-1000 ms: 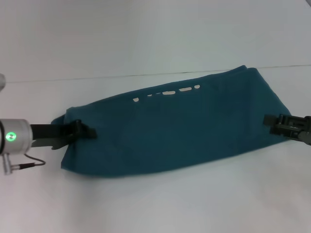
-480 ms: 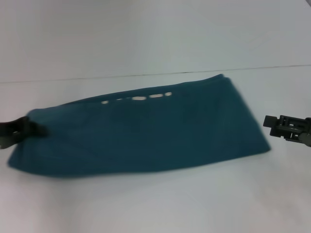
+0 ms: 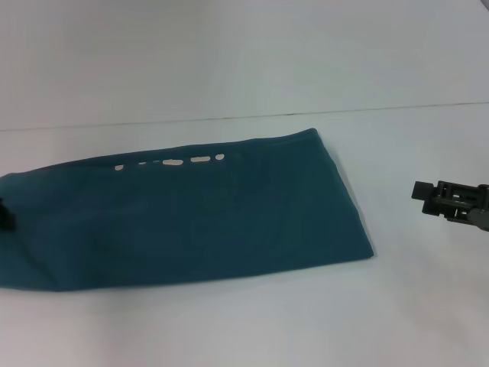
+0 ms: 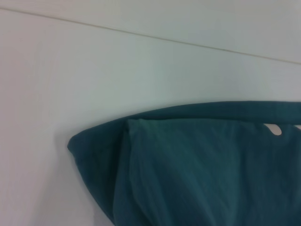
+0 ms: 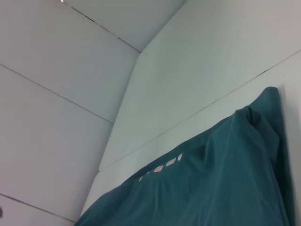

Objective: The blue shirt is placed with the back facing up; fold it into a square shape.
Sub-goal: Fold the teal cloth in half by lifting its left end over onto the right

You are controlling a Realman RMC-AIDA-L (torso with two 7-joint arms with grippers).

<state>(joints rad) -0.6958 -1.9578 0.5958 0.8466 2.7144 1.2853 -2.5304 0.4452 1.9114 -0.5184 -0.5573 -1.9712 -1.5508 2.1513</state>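
Two pincers: your left one (image 3: 4, 214) grips the blue shirt's (image 3: 191, 222) end; right one (image 3: 428, 197), empty, can't tell if open or closed, sits apart.

The blue shirt (image 3: 183, 218) lies folded in a long band across the white counter (image 3: 252, 329), the only obstacle there. Bare counter surrounds the shirt's near edge, far edge and right end, where the right tool (image 3: 428, 197) hovers apart.

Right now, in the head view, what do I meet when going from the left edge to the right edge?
Left gripper at the left edge, barely in view → blue shirt → bare white table → right gripper.
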